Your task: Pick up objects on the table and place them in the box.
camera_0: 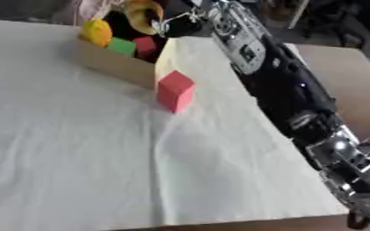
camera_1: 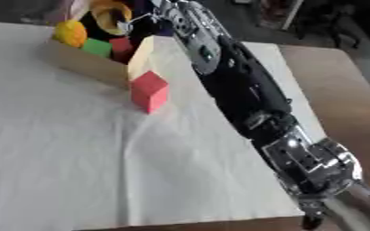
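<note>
Right arm: reaches from the lower right diagonally up to the box's far end.
Right hand (camera_0: 175, 22): over the box (camera_0: 113, 63), fingers curled around a yellow, rounded object (camera_0: 143, 14); its long axis cannot be told.
Box: cardboard, open-topped, long axis running from upper left to lower right.
Inside box: yellow ball (camera_0: 97, 32), green block (camera_0: 122, 46), red block (camera_0: 145, 45).
Red cube (camera_0: 175, 91): on the white cloth (camera_0: 85, 153), touching the box's near corner, one edge towards the camera.

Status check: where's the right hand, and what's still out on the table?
Right hand over the box, fingers unclear. Left hand not in view. Red cube on the cloth beside the box. Nothing blocking it.
</note>
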`<act>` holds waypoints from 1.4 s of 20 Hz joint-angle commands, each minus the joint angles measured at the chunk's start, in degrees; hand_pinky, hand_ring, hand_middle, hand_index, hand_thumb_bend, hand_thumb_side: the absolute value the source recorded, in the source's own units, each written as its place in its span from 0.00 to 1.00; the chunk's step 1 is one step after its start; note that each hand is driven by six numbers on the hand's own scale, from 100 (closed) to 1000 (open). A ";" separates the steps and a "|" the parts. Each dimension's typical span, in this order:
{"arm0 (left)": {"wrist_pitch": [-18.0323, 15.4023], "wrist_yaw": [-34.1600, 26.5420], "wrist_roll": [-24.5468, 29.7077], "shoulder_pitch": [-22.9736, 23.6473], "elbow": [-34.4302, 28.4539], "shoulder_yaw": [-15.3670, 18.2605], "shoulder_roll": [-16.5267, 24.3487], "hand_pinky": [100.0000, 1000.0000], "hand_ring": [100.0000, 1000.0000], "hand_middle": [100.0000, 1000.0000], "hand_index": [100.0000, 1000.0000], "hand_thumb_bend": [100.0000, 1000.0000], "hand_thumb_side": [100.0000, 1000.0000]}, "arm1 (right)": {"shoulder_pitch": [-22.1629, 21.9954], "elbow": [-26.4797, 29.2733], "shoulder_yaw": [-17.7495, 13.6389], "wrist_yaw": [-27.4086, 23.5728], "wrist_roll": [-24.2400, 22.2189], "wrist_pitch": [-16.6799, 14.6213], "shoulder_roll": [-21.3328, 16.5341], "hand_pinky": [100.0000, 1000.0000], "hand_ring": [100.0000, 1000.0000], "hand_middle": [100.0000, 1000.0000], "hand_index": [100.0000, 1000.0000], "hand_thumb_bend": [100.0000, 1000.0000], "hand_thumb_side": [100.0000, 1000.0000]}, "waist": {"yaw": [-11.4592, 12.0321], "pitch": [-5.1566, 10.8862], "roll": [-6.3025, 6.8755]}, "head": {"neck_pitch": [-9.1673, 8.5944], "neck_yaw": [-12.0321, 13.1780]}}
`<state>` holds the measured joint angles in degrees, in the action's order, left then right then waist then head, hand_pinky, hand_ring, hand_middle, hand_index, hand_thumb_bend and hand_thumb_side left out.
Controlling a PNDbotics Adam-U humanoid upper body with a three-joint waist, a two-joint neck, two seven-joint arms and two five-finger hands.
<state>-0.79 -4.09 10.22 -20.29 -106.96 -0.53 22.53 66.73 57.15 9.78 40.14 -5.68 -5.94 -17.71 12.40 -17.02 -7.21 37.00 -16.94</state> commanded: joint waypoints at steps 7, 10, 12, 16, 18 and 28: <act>0.09 -0.71 1.23 -0.83 -1.84 -0.56 -1.25 0.78 0.56 0.59 0.79 0.47 0.43 | 2.49 -12.79 -5.28 7.20 12.88 7.37 3.68 0.75 0.53 0.50 0.60 0.07 0.07 | 2.04 0.03 -0.39 | -0.94 -2.68; 0.12 -0.66 1.24 -0.80 -1.97 -0.49 -1.33 0.78 0.56 0.59 0.79 0.47 0.43 | 2.37 -13.70 -5.16 8.10 14.16 7.46 3.89 0.76 0.57 0.59 0.74 0.33 0.31 | 2.05 -0.05 -0.39 | -0.91 -2.51; 0.17 -0.60 1.24 -0.78 -2.02 -0.44 -1.35 0.78 0.56 0.59 0.79 0.47 0.43 | 2.30 -13.41 -5.00 8.15 13.92 7.12 3.73 0.77 0.59 0.63 0.80 0.38 0.37 | 1.92 -0.09 -0.41 | -0.95 -2.35; 0.26 -0.38 1.29 -0.65 -2.05 -0.29 -1.31 0.79 0.56 0.59 0.79 0.46 0.43 | 2.37 -11.44 -4.46 7.76 12.54 6.40 2.88 0.77 0.60 0.65 0.82 0.38 0.38 | 1.50 -0.20 -0.44 | -0.96 -1.99; 0.30 -0.29 1.21 -0.63 -2.06 -0.17 -1.29 0.79 0.56 0.59 0.80 0.46 0.43 | 2.15 -9.57 -3.73 7.31 11.49 5.70 1.98 0.77 0.61 0.66 0.84 0.38 0.37 | 1.26 -0.30 -0.48 | -0.95 -1.77; 0.62 0.59 0.45 0.19 -2.00 1.05 -1.04 0.79 0.56 0.59 0.80 0.45 0.44 | -5.84 9.62 1.60 0.80 -8.71 5.87 -5.98 0.83 0.74 0.82 0.95 0.35 0.42 | -1.21 -0.82 -0.33 | -1.15 0.32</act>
<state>-0.20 -3.80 10.91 -19.72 -107.77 -0.09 20.64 60.01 63.25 11.17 41.86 -12.33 -0.42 -21.20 11.17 -18.07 -7.42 36.63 -16.91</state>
